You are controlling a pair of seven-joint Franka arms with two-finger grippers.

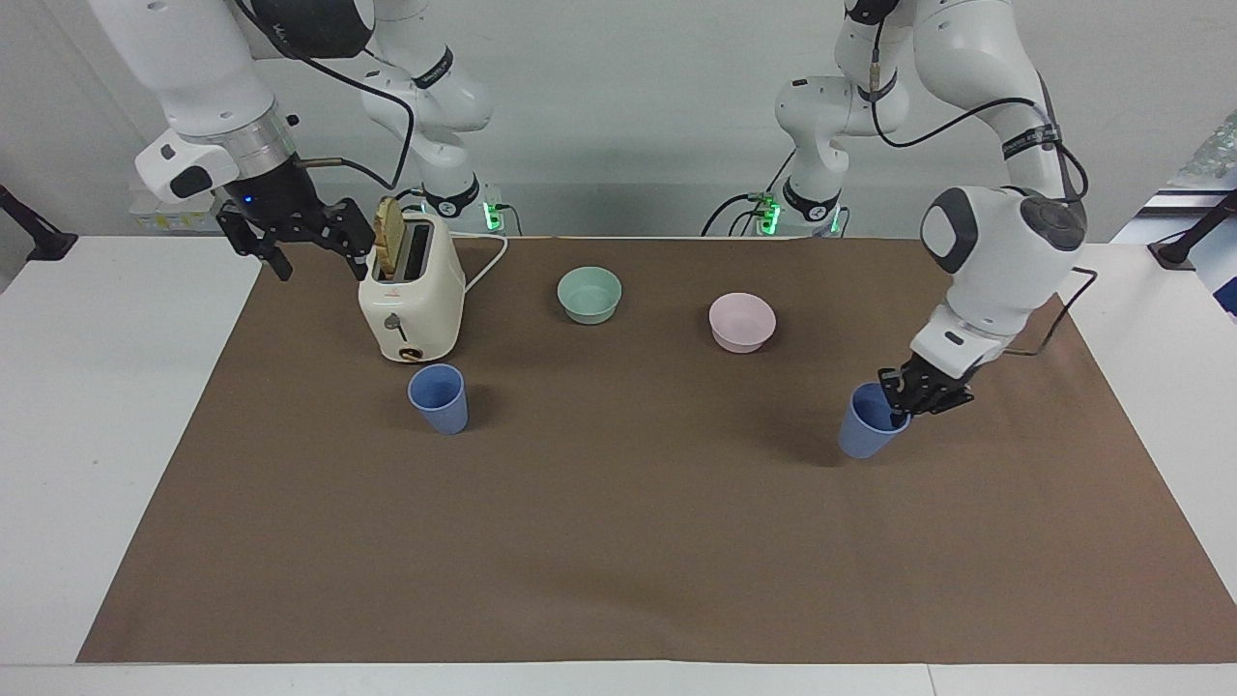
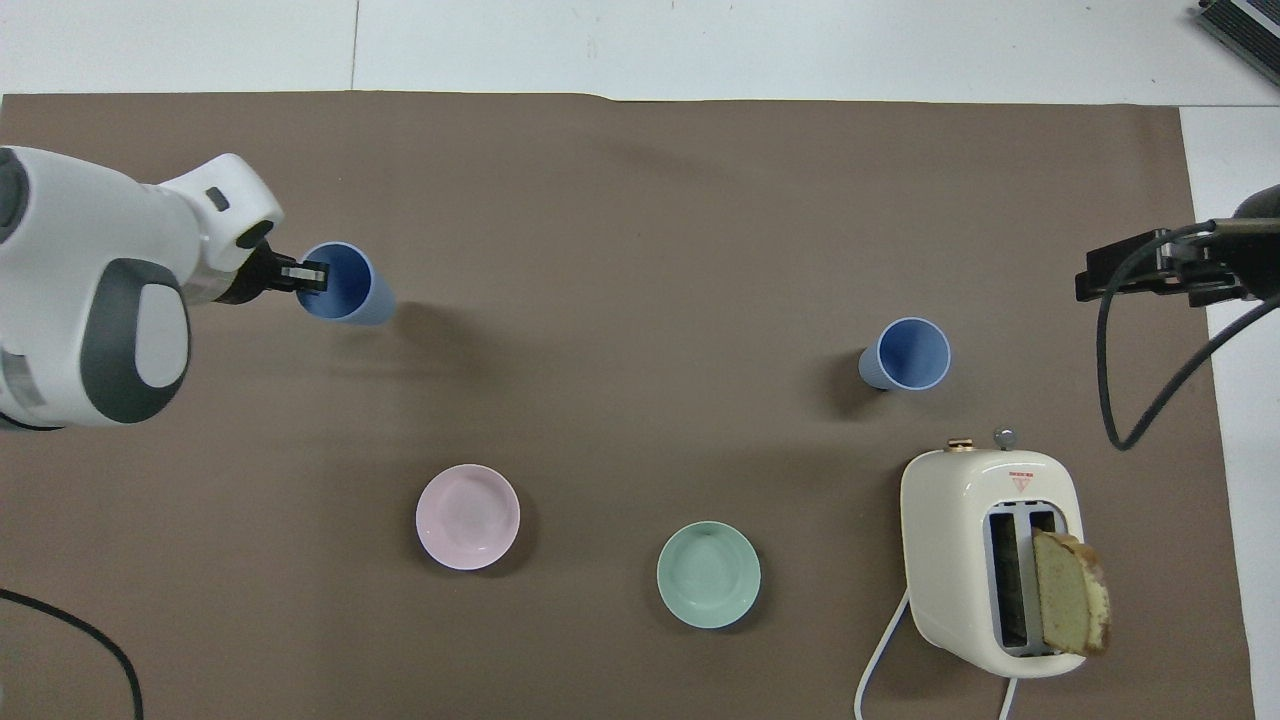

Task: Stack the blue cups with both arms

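One blue cup [image 1: 870, 425] hangs tilted a little above the brown mat at the left arm's end; it also shows in the overhead view [image 2: 350, 285]. My left gripper [image 1: 906, 396] is shut on its rim, one finger inside the cup; it also shows in the overhead view [image 2: 303, 275]. The second blue cup [image 1: 438, 398] stands upright on the mat, just farther from the robots than the toaster; it also shows in the overhead view [image 2: 905, 355]. My right gripper [image 1: 324, 263] is open and empty, up in the air over the mat's edge beside the toaster, waiting; it also shows in the overhead view [image 2: 1110, 275].
A cream toaster [image 1: 411, 290] with a slice of bread in a slot stands at the right arm's end. A mint-green bowl [image 1: 589, 294] and a pink bowl [image 1: 741, 322] sit on the mat [image 1: 618, 541] near the robots.
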